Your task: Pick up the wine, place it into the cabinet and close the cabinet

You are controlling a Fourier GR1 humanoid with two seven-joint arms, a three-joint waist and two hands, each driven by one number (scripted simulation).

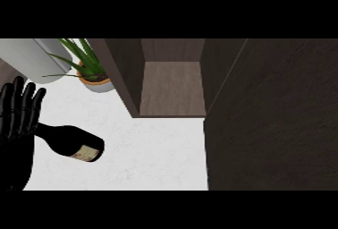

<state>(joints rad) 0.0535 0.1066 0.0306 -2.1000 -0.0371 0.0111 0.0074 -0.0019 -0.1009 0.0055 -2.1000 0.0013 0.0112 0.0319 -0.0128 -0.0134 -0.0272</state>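
Filling the right side and top middle: a dark wood cabinet, door swung wide open, one shelf compartment exposed. Nothing visible inside that compartment; bare wooden floor and back wall only. Door panel seen from above as a broad dark slab running down the right half of the view.

Below and to the left: a white marbled bench, carrying everything else.

At the left edge: the left hand, black, fingers straight and spread, pointing up, holding nothing. Resting there, partly overlapping the neck end of the bottle in this view; whether touching it, impossible to tell. Right hand nowhere in view.

Standing on the bench, just right of that hand: the wine bottle, dark glass, upright, seen from above at a slant, base with a pale label turned toward the lower right, neck toward the upper left. Well apart from the cabinet opening, not yet lifted.

Likely handling, judged from appearance: rigid glass, fairly heavy if full, smooth and probably slippery, breakable if knocked, prone to tipping over while upright. Best hold probably around the wide body near the middle, fingers and thumb wrapped from opposite sides; the thin neck a poorer purchase for such weight.

Top left, smallest: a potted plant with long green leaves, beside a pale grey curved object, cut off by the frame.
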